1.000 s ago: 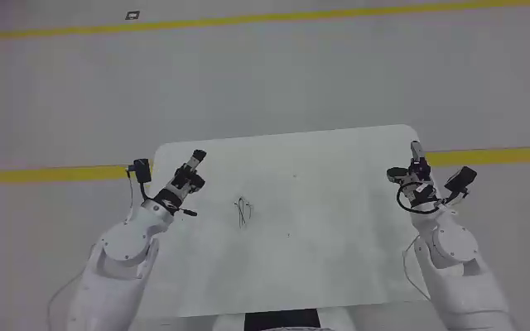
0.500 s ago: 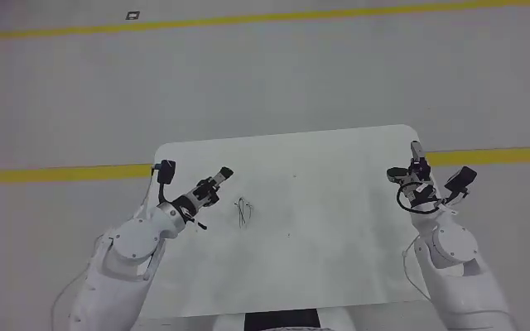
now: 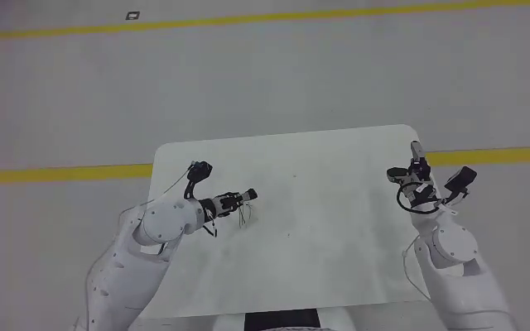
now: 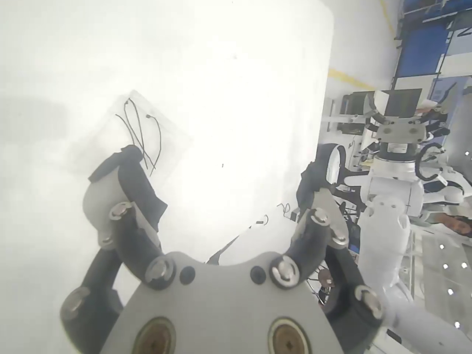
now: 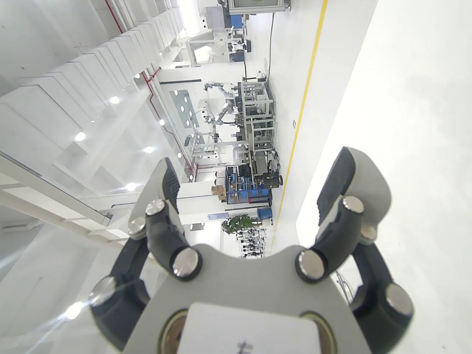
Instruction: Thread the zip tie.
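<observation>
Left gripper (image 4: 225, 156): fingers spread, just beside zip ties (image 3: 243, 212), table's (image 3: 331, 265) 9 o'clock | right gripper (image 5: 258, 171): fingers spread, 3 o'clock edge (wide tabletop between)

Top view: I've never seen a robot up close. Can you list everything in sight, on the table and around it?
zip ties: a few, thin and black, in a loose bunch on the table, left of centre
clear sheet or bag: one, see-through, lying under the zip ties
table: one, white, with rounded corners, in front of the robot
floor lines: two, yellow, on the grey floor, one far off and one passing behind the table
left gripper: one, black fingers on a white arm, open, over the table right beside the zip ties and holding nothing
right gripper: one, black fingers on a white arm, open, at the table's right edge, holding nothing
</observation>
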Controlling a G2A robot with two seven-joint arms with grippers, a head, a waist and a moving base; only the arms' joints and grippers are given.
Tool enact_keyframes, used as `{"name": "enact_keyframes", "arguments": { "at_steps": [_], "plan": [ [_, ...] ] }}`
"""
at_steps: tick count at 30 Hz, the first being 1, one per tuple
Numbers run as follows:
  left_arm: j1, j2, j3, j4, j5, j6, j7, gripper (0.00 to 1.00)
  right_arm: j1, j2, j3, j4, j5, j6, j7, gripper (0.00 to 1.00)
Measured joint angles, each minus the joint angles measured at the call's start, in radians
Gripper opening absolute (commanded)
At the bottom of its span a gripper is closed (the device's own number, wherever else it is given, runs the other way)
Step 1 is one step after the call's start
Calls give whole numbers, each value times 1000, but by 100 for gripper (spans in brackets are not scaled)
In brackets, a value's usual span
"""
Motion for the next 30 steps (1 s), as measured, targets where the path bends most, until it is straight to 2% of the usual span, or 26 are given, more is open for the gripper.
{"name": "enact_keyframes", "arguments": {
  "at_steps": [4, 6, 7, 9, 11, 13, 15, 25, 30],
  "plan": [
    [-3, 1, 5, 6, 5, 0, -5, 100, 0, 0, 0, 0, 0, 0, 0, 100],
    [-40, 2, 40, 42, 61, 0, -64, 100, 0, 0, 0, 0, 0, 0, 0, 100],
    [-69, 0, 60, 68, 103, 0, -113, 100, 0, 0, 0, 0, 0, 0, 0, 100],
    [-112, -6, 83, 103, 152, 0, -171, 100, 0, 0, 0, 0, 0, 0, 0, 100],
    [-155, -17, 103, 157, 212, 0, -228, 100, 0, 0, 0, 0, 0, 0, 0, 100],
    [-182, -33, 113, 187, 254, 0, -249, 100, 0, 0, 0, 0, 0, 0, 0, 100],
    [-190, -41, 116, 192, 260, 0, -259, 100, 0, 0, 0, 0, 0, 0, 0, 100],
    [-194, -40, 121, 187, 264, -1, -263, 100, 0, 0, 0, 0, 0, 0, 0, 100],
    [-272, -45, 182, 167, 369, 0, -354, 100, 0, 0, 0, 0, 0, 0, 0, 100]
  ]
}}
